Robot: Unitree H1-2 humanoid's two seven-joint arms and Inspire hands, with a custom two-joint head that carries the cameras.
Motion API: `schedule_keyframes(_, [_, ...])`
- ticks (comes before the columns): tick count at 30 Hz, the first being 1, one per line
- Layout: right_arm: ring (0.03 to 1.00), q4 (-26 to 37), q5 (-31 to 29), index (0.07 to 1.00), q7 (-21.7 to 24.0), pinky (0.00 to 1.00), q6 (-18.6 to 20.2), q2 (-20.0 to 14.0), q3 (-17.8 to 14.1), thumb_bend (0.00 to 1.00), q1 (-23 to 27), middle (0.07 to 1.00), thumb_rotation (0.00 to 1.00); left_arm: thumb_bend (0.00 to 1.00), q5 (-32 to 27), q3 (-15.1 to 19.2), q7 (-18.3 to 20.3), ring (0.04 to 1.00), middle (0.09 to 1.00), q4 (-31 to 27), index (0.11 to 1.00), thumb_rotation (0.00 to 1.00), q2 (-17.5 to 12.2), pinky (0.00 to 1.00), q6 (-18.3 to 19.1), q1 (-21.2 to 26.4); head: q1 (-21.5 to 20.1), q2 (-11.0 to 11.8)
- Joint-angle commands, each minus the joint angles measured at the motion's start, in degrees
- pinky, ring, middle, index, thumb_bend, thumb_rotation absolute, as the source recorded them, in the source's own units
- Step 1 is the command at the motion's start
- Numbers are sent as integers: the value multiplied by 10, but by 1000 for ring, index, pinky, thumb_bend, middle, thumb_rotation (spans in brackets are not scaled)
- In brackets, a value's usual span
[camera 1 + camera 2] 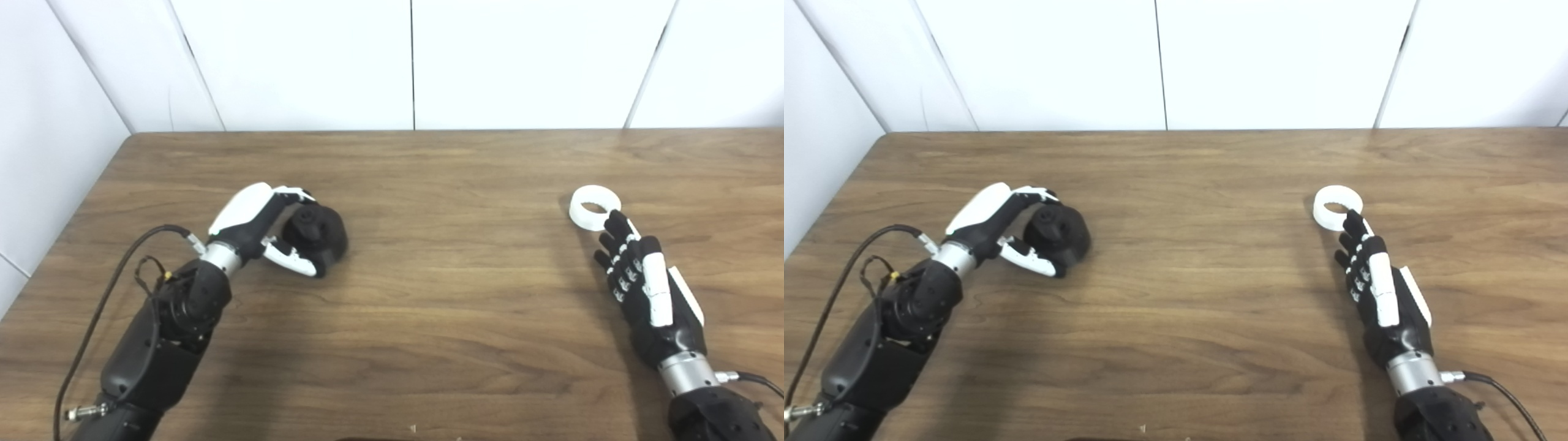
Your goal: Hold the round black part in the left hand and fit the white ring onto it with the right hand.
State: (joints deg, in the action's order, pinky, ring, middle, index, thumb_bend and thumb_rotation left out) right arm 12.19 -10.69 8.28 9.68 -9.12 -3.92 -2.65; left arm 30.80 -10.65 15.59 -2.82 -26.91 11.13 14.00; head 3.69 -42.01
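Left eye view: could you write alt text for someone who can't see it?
A robot's left hand curls around a round black part on a wooden table; a firm grip cannot be confirmed. Across the table, the right hand lies with fingers outstretched, fingertips at the edge of a white ring lying flat.

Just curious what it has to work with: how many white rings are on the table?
1. The white ring lies flat on the table's right side, at the fingertips of the right hand. Nothing seems to hide another.
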Motion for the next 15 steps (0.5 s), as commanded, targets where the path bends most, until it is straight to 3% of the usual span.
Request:
schedule_keyframes(1, [1000, 21, 2, 989, 0, 1000, -4, -3, 1, 619, 13, 997, 1000, 891, -3, -1, 2, 947, 878, -26, 593, 193, -2, 865, -6, 8, 0, -1])
schedule_keyframes(15, [1000, 22, 6, 996, -3, 1000, -3, 6, 6, 604, 17, 998, 1000, 903, 32, -65, 8, 969, 898, -115, 612, 271, 54, 874, -28, -52, -13, -5])
